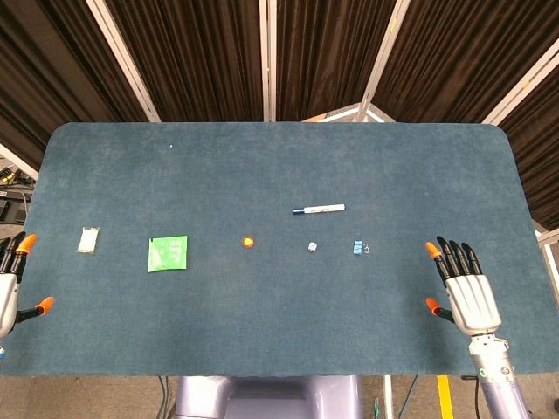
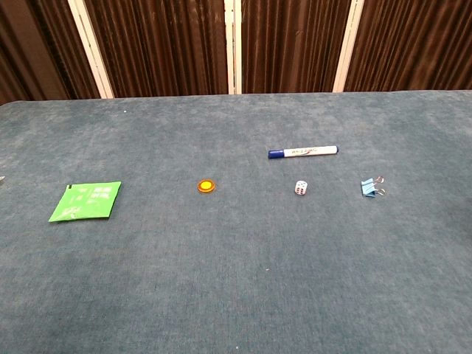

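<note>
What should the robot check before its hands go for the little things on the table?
1. Right hand holds nothing, fingers apart: ok.
2. Left hand free: looks so, but it is partly out of frame: cannot tell.
3. Blue clip, nearest the right hand, lies clear of the dice: ok.
4. White packet, nearest the left hand, lies flat and apart from the green packet: ok.
5. Pen cap on: ok.

This looks like a robot test lab. Beyond both hands, dark pleated curtains (image 1: pixel 201 61) on white frames (image 1: pixel 122 57) screen off a table (image 1: pixel 279 332) covered in blue-grey felt, and cables (image 1: pixel 13 188) trail on the floor beside it.
</note>
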You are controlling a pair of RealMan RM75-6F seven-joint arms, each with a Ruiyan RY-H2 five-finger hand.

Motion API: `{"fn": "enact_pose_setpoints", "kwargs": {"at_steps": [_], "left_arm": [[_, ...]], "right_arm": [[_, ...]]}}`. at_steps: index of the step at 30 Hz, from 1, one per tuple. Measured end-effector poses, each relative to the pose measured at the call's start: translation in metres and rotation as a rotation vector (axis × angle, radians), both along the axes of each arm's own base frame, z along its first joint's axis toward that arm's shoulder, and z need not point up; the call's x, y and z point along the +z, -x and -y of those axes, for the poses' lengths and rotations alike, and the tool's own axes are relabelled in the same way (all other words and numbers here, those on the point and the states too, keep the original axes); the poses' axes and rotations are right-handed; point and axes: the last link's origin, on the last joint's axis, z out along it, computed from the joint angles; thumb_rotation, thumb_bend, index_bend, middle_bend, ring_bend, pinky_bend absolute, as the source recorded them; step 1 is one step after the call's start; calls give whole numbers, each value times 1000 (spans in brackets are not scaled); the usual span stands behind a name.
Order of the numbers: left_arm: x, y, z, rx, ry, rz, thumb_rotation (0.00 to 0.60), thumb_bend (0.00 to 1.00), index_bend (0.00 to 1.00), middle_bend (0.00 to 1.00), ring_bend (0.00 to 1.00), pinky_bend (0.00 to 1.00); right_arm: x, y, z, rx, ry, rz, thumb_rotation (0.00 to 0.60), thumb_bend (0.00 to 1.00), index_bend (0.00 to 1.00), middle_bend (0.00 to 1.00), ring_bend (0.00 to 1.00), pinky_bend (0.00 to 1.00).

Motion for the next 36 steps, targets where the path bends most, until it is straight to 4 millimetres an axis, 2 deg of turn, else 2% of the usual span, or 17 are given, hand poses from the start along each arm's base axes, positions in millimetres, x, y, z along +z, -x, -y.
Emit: {"fn": "enact_pose_setpoints", "kwargs": {"at_steps": [8, 14, 17, 24, 29, 33, 36], "left_arm": [[3, 0, 1, -4, -11, 7, 600, 104, 0, 0, 0, 0], [5, -1, 1, -6, -17, 12, 600, 103, 0, 0, 0, 0], [6, -1, -1, -6, -22, 21, 600, 103, 0, 0, 0, 0], [10, 3, -6, 10, -24, 45, 600, 104, 0, 0, 0, 0], [13, 7, -8, 20, -25, 50, 600, 104, 0, 0, 0, 0], [15, 11, -10, 32, -32, 48, 600, 103, 0, 0, 0, 0], [18, 16, -12, 46, -43, 66, 600, 104, 0, 0, 0, 0]], "right_arm": [[-1, -3, 0, 4, -8, 12, 600, 89, 72, 0, 0, 0], [-2, -8, 2, 12, -22, 33, 600, 90, 142, 0, 0, 0], [-5, -17, 7, 25, -35, 67, 600, 92, 170, 0, 0, 0], [-29, -76, 39, 84, -135, 131, 600, 84, 162, 0, 0, 0], [-53, -116, 60, 84, -197, 126, 600, 82, 167, 0, 0, 0], [-75, -144, 72, 71, -229, 131, 600, 88, 241, 14, 0, 0], [-99, -167, 82, 47, -259, 157, 600, 106, 290, 39, 0, 0]]}}
